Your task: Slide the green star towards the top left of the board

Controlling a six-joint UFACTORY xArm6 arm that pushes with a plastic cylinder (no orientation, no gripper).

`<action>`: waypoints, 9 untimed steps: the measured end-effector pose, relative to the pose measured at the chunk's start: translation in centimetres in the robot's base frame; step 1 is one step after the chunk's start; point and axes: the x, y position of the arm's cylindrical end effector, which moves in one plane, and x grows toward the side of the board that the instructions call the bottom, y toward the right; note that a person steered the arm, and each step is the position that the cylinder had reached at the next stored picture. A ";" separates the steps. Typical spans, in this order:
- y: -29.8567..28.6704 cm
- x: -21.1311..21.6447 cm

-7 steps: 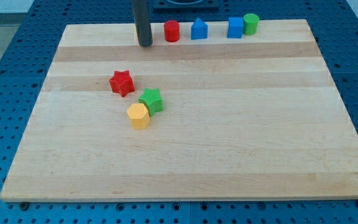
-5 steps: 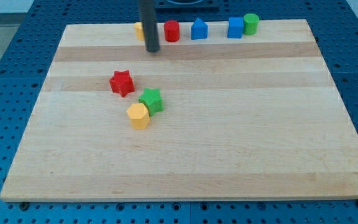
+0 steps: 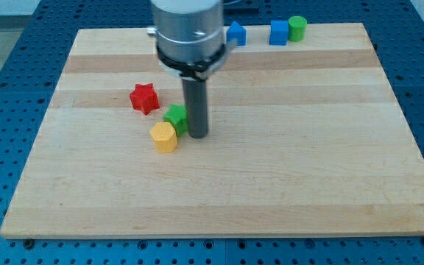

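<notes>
My tip sits on the surface against the right side of the green star. No fingers on this rig, just the rod. Star is left of centre, touching the yellow hexagonal block at its lower left, red star near its upper left. Risks: a leftward push drags the yellow block along or jams the star into the red one; off-centre contact spins it away.

Robotics lab bench, blue perforated counter surrounding a pale wooden board, metal robot arm above the board, small coloured blocks on the board
</notes>
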 end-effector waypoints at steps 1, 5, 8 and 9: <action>-4.1 -0.6; -8.3 -11.3; -11.0 -18.3; -11.0 -18.4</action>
